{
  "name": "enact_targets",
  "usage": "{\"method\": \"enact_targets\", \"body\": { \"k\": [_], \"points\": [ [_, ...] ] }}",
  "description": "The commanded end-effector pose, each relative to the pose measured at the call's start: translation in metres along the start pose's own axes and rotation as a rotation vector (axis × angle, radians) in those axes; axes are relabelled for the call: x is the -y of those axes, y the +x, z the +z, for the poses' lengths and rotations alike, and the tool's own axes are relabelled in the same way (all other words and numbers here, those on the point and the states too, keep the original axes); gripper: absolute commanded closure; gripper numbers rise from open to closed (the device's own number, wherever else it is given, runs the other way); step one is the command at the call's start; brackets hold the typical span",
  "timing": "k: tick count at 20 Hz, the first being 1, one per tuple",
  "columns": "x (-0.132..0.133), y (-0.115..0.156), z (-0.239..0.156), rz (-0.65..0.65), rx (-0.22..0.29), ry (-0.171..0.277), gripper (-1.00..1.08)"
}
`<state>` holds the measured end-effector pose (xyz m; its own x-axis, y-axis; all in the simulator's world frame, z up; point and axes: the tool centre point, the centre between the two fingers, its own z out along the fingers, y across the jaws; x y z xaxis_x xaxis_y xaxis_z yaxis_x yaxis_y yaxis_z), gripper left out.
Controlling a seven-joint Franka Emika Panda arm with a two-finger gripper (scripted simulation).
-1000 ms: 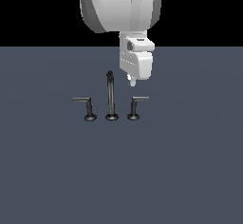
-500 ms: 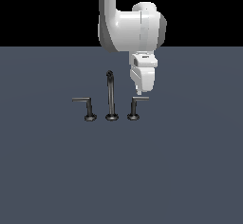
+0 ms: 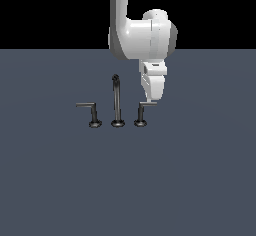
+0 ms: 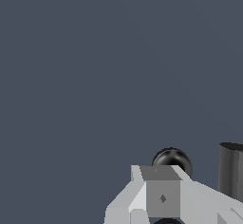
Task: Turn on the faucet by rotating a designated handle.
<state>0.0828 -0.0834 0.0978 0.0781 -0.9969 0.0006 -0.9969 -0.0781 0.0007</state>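
Faucet parts stand in a short row on the flat slate-grey desk, a little left of the middle of the exterior view and toward the far half of the surface. At the exterior view's left is the long-bar handle, its horizontal bar pointing left from a post on a round base. Next comes the tall thin spout, curved at the top. Just right of it is the designated handle, an L-shaped lever with a shorter bar pointing right, also on a round base.

Over that bar's right end hangs the end effector, its white body pointing down from the bulky white arm; its tip meets the bar's outer end in this view, though actual contact cannot be told. Whether the fingers are spread or closed cannot be told either.

In the wrist view a grey-white finger piece sits in front of a round dark knob-like shape, with a dark upright cylinder nearby.

Behind the desk's far edge the room is plain black, with no walls or furnishings visible. The desk surface is uniform and unmarked.
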Motion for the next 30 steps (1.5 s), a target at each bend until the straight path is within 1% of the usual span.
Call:
{"method": "enact_targets", "body": {
  "k": [1,14,15,16,30],
  "points": [
    [0.0,0.0,0.0,0.001,0.0,0.001,1.08],
    [-0.037,0.018,0.0,0.001,0.0,0.0,1.08],
    [-0.037,0.018,0.0,0.001,0.0,0.0,1.08],
    [-0.028,0.012,0.0,-0.007,0.002,0.011,1.08],
    [-0.073,0.006,0.0,0.0,0.001,0.003,1.08]
  ]
}}
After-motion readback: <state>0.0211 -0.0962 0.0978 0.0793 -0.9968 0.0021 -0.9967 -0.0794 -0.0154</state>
